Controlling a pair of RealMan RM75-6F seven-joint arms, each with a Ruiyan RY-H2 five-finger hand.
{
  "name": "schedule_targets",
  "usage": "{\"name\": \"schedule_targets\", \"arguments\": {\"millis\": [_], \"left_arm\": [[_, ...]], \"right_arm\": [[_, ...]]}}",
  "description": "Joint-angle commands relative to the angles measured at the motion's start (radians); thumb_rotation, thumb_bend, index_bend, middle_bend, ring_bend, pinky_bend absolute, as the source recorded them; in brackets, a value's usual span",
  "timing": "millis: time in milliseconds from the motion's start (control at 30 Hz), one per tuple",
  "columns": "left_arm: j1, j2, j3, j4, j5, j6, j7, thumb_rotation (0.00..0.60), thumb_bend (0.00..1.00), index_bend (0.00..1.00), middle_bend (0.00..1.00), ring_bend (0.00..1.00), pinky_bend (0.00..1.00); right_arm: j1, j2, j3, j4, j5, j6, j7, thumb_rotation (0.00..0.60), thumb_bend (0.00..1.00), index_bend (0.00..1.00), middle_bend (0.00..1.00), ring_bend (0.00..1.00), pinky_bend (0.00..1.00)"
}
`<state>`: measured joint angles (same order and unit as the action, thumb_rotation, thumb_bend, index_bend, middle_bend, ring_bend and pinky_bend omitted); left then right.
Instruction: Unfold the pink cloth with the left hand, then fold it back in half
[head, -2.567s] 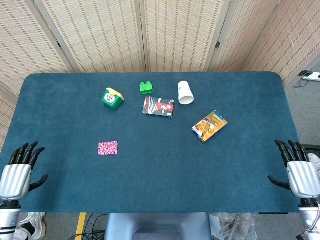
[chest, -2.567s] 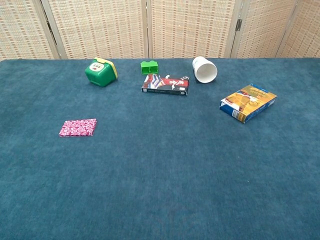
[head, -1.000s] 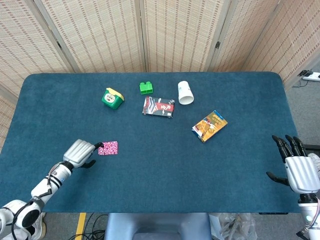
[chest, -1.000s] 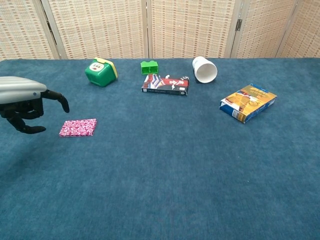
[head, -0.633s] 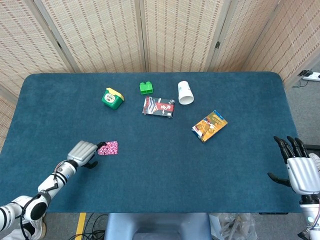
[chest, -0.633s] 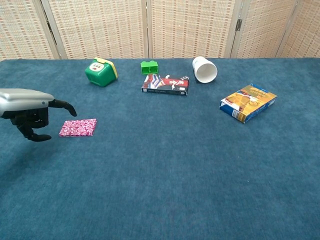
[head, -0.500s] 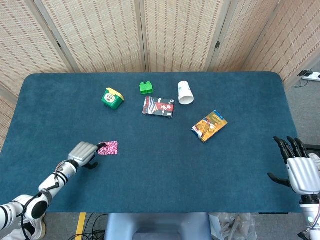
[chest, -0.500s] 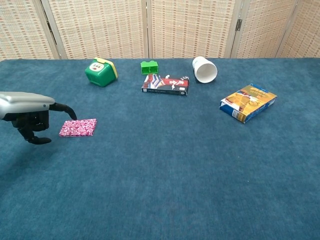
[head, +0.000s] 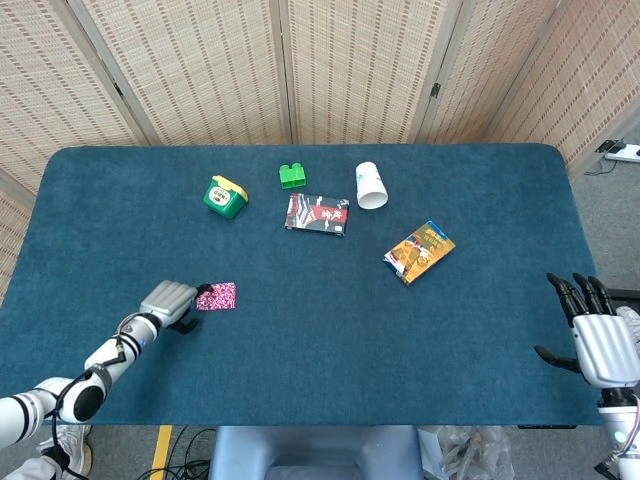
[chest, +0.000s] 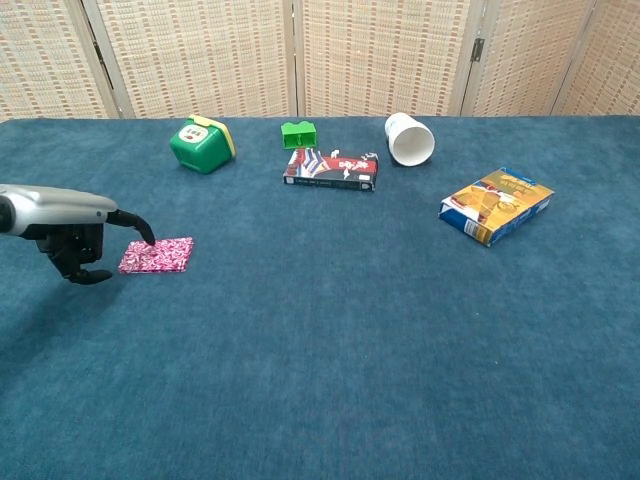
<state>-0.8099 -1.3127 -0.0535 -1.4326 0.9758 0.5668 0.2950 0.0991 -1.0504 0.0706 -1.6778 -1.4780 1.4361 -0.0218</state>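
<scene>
The pink cloth (head: 217, 296) (chest: 157, 255) lies folded flat as a small rectangle on the blue table, front left. My left hand (head: 169, 300) (chest: 72, 238) is low over the table just left of it. One fingertip reaches the cloth's left edge, the thumb hangs apart below, and the other fingers are curled; nothing is pinched. My right hand (head: 601, 343) stays over the table's right edge with its fingers spread and empty; the chest view does not show it.
Along the back stand a green container with a yellow lid (head: 225, 196) (chest: 202, 144), a green block (head: 292, 176), a dark flat packet (head: 317, 214) and a tipped white cup (head: 371, 185). An orange box (head: 419, 251) (chest: 496, 206) lies mid-right.
My left hand came in from the table's front-left corner, dropped lower and slid right, bringing a fingertip onto the cloth's left edge. The cloth and the right hand stayed put.
</scene>
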Motion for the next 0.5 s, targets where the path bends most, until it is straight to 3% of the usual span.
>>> {"name": "schedule_targets", "arguments": {"millis": [33,500], "left_arm": [[-0.013,-0.003,0.011,0.006,-0.018,-0.005,0.007,0.547,0.48,0.2,0.96,0.95,1.0],[-0.045,0.017,0.066,-0.036,-0.05,0.001,0.031,0.504,0.48,0.25,0.96,0.96,1.0]], "right_arm": [[0.001,0.0,-0.001,0.001,0.001,-0.002,-0.001,0.6,0.0,0.03,0.18,0.01,0.0],[-0.002,0.001,-0.007,0.005,-0.01,0.001,0.011,0.6,0.0,0.03,0.19,0.01,0.0]]}}
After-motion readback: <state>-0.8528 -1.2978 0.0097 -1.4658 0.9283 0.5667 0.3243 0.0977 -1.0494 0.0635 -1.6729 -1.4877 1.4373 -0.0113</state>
